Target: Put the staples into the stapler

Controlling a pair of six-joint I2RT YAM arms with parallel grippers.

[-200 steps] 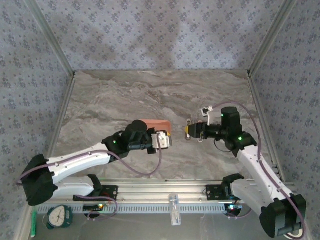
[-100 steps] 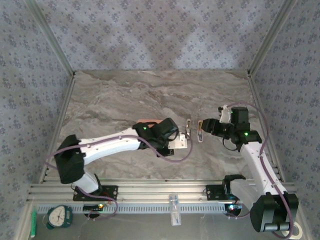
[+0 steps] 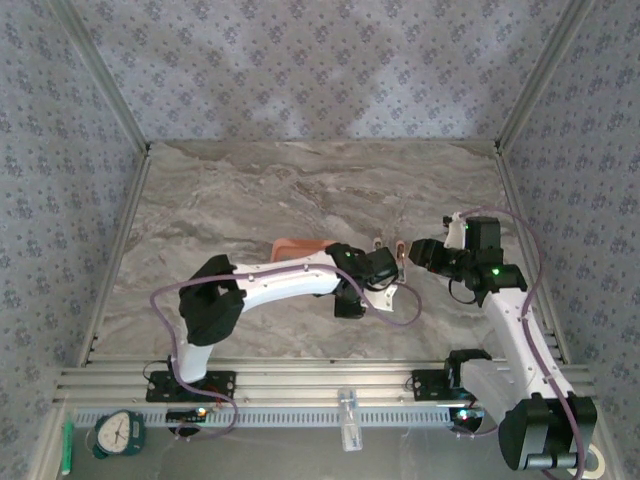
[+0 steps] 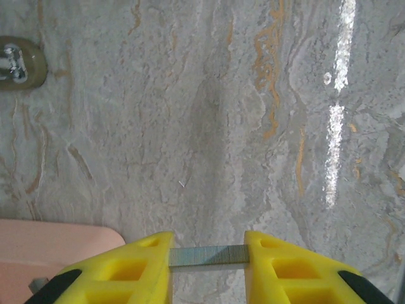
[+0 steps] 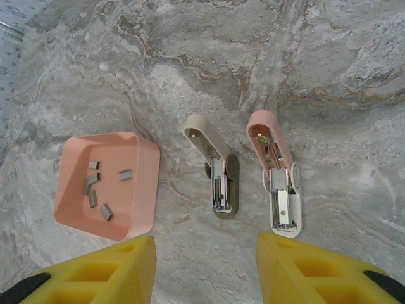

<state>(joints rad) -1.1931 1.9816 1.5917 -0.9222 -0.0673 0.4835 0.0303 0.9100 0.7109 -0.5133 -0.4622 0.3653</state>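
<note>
Left gripper: our left gripper (image 4: pixel 209 249) pinches one staple strip (image 4: pixel 209 256) by its two ends, between the yellow fingers (image 4: pixel 155 244). Held this way the strip stays level and its long side is free. We think that lets it drop into a channel.
Where the strip is: up off the worktop (image 4: pixel 209 114), near the middle, with a corner of the pink tray (image 4: pixel 57 244) just beside the gripper.
Right gripper: our right gripper (image 5: pixel 205 266) is partly open and holds nothing. It hangs above the two staplers, maybe so it can steady one.
Stapler: the pink-and-white stapler (image 5: pixel 276 177) lies on the worktop, a bit right of the middle. It is folded open with its grey metal part showing, so we think it is ready for staples.
Other stapler: a beige stapler (image 5: pixel 215 172) lies just beside it on the tray side. It is open too, and the two do not touch.
Spare staples: a few loose staples (image 5: pixel 95 187) lie in the pink tray, whose walls keep them together.
Step now: we judge we are bringing the strip to the stapler. It is not in yet.
Next: line the strip up with the channel and lower it gently.
Watch out: the strip is thin and could twist or slip. We could also go to the wrong stapler.
</note>
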